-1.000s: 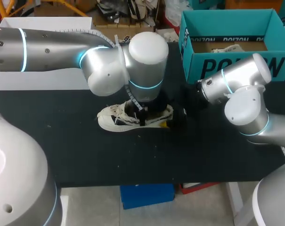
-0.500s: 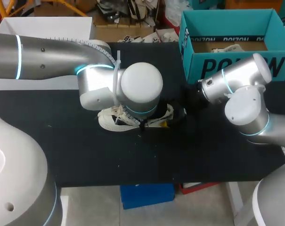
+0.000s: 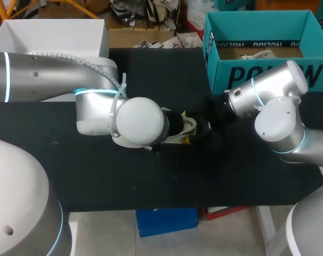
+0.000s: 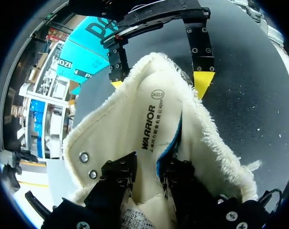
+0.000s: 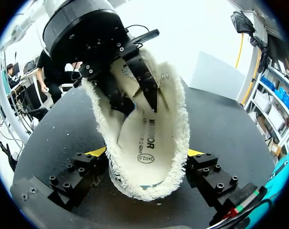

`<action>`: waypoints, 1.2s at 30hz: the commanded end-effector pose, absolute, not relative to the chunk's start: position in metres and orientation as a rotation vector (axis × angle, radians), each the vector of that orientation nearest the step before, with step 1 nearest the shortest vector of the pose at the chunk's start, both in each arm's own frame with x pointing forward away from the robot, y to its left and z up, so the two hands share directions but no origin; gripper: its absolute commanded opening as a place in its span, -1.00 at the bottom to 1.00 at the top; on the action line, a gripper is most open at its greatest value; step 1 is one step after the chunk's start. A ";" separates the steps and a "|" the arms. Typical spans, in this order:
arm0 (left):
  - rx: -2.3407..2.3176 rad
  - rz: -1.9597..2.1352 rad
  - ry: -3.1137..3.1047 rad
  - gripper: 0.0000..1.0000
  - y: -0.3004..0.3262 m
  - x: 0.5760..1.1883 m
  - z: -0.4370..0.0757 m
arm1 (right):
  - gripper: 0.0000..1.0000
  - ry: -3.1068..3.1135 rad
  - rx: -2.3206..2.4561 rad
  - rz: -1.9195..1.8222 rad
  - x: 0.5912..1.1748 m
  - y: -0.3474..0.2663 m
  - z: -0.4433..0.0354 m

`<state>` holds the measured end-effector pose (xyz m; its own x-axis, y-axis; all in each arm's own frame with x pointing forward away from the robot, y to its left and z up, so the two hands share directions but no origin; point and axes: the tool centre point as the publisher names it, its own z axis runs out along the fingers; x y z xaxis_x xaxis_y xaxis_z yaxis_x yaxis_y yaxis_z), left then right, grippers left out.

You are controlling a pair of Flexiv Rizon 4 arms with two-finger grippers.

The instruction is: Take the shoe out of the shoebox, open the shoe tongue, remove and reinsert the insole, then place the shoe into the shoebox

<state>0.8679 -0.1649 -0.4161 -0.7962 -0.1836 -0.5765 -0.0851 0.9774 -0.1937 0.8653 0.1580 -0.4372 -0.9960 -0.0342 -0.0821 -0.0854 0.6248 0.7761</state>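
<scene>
A cream shoe [image 3: 189,129] with fleecy lining lies mid-table, mostly hidden under my left arm's wrist. In the left wrist view my left gripper [image 4: 149,165] is down inside the shoe [image 4: 208,138], shut on the printed insole [image 4: 134,119], whose blue edge [image 4: 168,143] is lifted. My right gripper [image 5: 146,152] holds the heel of the shoe [image 5: 175,138], one yellow-tipped finger [image 5: 97,152] on each side. It also shows as the right gripper [image 4: 158,82] beyond the heel and as the right gripper [image 3: 205,126] from above. The teal shoebox [image 3: 268,74] stands open at the back right.
A white box [image 3: 49,34] sits at the back left edge of the black table [image 3: 150,176]. Crumpled paper [image 3: 255,54] lies inside the shoebox. My right arm's wrist [image 3: 278,125] hangs in front of the shoebox.
My left arm's wrist has swung toward the front left and slightly higher, now covering the shoe's toe. Its fingers have drawn closer together. The right arm and shoe have not moved.
</scene>
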 end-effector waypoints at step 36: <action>-0.234 -0.525 2.897 -1.00 -0.167 0.852 -0.387 | -1.00 2.780 -0.101 1.330 0.866 0.159 -0.441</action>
